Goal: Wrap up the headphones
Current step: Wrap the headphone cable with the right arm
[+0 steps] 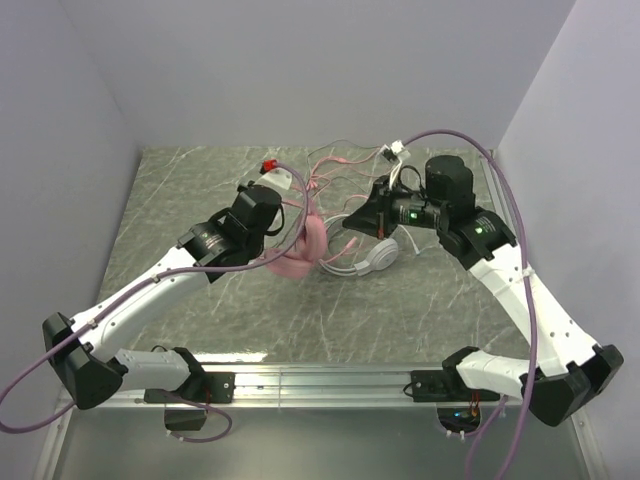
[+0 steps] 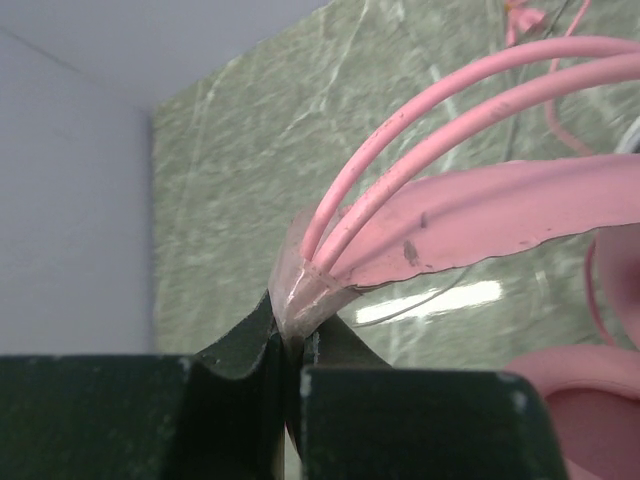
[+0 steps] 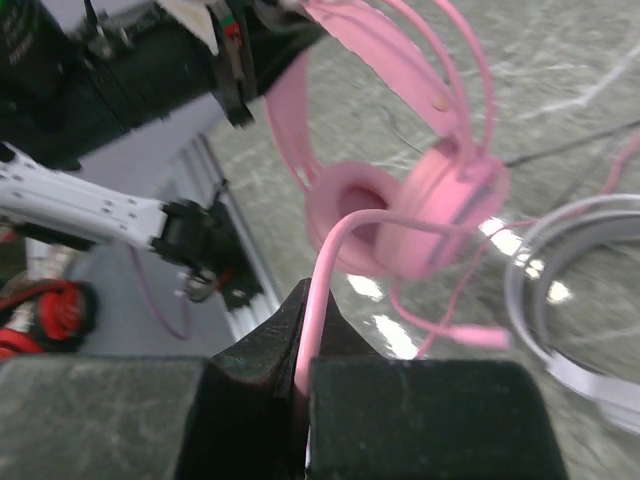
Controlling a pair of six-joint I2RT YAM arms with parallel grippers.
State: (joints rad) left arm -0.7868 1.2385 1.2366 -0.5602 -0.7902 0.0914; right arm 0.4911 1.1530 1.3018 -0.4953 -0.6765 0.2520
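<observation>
The pink headphones (image 1: pixel 303 252) hang lifted over the middle of the table. My left gripper (image 1: pixel 288 222) is shut on the end of their headband (image 2: pixel 480 215), where two thin pink bands (image 2: pixel 420 130) enter a clear sleeve at the jaws (image 2: pixel 295 330). My right gripper (image 1: pixel 352 225) is shut on the thin pink cable (image 3: pixel 325 290), which rises from the jaws (image 3: pixel 308 375) and curves to the pink earcup (image 3: pixel 425 215). The white headphones (image 1: pixel 372 258) lie on the table below the right gripper and also show in the right wrist view (image 3: pixel 570 300).
More pink cable (image 1: pixel 340 160) lies looped at the back of the marble table (image 1: pixel 200 190), near a small red item (image 1: pixel 268 165) and a white connector (image 1: pixel 397 150). Grey walls close in three sides. A metal rail (image 1: pixel 320 380) runs along the near edge.
</observation>
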